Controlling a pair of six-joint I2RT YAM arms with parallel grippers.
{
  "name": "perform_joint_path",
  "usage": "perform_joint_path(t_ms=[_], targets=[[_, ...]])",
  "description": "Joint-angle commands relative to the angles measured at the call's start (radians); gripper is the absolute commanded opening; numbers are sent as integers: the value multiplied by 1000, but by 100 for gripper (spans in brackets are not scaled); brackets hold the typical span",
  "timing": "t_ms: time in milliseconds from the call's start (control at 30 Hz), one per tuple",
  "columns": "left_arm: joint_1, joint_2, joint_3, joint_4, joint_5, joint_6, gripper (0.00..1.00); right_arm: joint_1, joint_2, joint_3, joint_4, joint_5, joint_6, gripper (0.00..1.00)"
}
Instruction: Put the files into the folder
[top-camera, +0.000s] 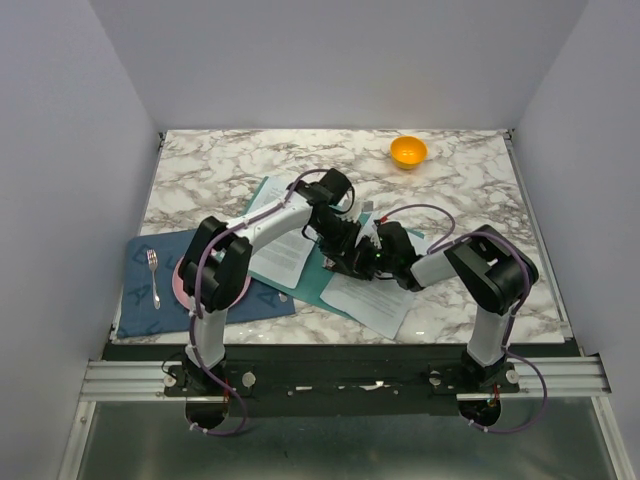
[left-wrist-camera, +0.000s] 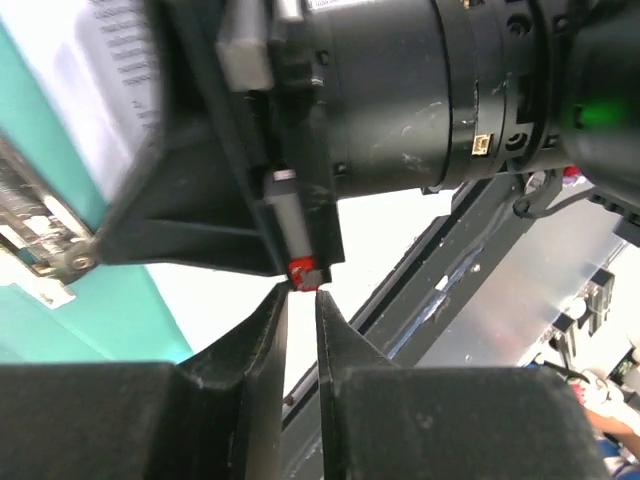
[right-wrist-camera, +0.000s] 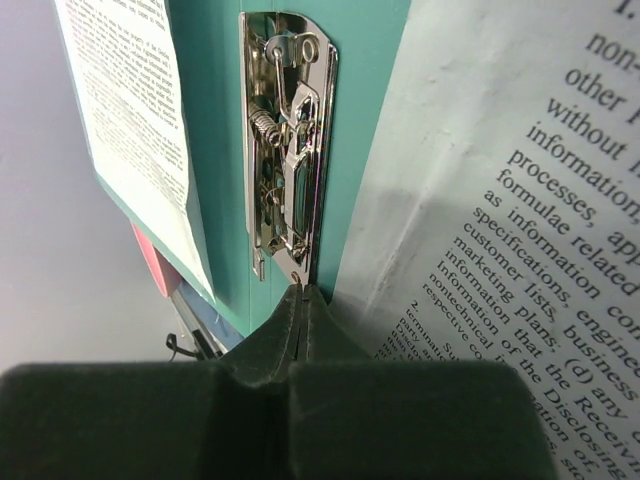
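Folder lay open mid-worktop, 12 o'clock from the arm bases. One of the files rested on its 9 o'clock leaf, another overhung its 4 o'clock edge. Right tool was pressed together, tips touching the metal clip. Left tool was narrowly spread, pinching nothing, close against the right arm's wrist.

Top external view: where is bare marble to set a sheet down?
Bare: the far strip left of the orange bowl, beyond the folder; the right side past the right arm. Crowded: centre, both arms over the files; near left, the placemat.
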Motion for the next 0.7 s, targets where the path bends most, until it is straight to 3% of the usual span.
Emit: perform_joint_path(t_ms=[0, 200, 433, 667], targets=[[83, -108, 0, 36, -33, 39, 22, 19, 92, -65, -289, 175, -85, 0], [101, -117, -123, 112, -164, 65, 24, 19, 87, -65, -290, 184, -82, 1], [102, -55, -181, 189, -215, 74, 27, 19, 67, -80, -301, 206, -82, 1], [110, -41, -213, 229, -233, 73, 23, 19, 66, -90, -298, 209, -79, 0]])
